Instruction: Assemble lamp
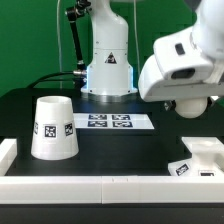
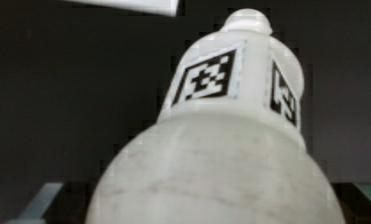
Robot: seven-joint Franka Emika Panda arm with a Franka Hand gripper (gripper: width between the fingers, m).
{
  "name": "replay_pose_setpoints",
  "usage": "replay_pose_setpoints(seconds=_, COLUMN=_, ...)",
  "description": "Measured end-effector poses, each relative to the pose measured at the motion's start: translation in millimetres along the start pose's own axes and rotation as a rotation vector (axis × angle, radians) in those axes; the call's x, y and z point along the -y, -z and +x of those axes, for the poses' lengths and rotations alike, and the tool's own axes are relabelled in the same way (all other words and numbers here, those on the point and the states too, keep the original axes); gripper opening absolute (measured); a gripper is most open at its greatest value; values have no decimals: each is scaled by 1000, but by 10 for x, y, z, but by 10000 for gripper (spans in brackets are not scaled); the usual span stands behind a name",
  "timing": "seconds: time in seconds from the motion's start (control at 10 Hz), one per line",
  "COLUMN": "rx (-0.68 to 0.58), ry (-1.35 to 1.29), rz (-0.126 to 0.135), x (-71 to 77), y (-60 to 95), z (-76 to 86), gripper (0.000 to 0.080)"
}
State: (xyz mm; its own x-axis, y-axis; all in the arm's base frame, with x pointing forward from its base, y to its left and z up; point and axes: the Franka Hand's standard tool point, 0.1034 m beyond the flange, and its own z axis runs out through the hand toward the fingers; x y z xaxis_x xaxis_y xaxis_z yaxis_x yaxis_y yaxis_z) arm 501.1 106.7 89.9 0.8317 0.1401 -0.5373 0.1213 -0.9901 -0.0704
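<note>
The bulb [image 2: 217,140] fills the wrist view: matte white, broad round head close to the camera, narrow tagged neck pointing away. It sits between my gripper's [image 2: 203,212] two fingers [image 2: 40,205], which show only at the picture's edges, and the gripper appears shut on its head. In the exterior view the arm's hand [image 1: 190,70] hangs at the right above the table; the bulb's round head shows below it with a fingertip on either side. The tapered shade [image 1: 55,128] stands wide end down at the exterior view's left. The square base [image 1: 205,155] lies at the right, below the hand.
The marker board [image 1: 108,122] lies flat mid-table in front of the robot's pedestal [image 1: 108,70]; a corner of it shows in the wrist view [image 2: 137,5]. A white rail [image 1: 100,183] runs along the table's near edge, with a raised end [image 1: 7,150] at the left.
</note>
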Motion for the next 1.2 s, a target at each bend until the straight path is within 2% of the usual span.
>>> replay_pose_setpoints(seconds=0.1, rx=-65, ry=32, rz=-7, x=-48, y=35, z=29, gripper=579)
replay_pose_setpoints(seconds=0.4, rx=-327, ry=86, rz=-43, x=-197, y=426, z=12, gripper=579)
replay_pose_setpoints(seconds=0.5, rx=-388, ry=89, rz=-48, x=-216, y=485, z=14, gripper=579)
replay_pose_setpoints(seconds=0.8, rx=-600, ry=86, rz=-63, x=-245, y=486, z=92, gripper=579)
replay_pose_setpoints(seconds=0.9, rx=-634, ry=86, rz=-66, x=-251, y=472, z=103, gripper=579)
replay_pose_setpoints(seconds=1.2, rx=-848, ry=160, rz=-123, x=-305, y=671, z=212, gripper=579)
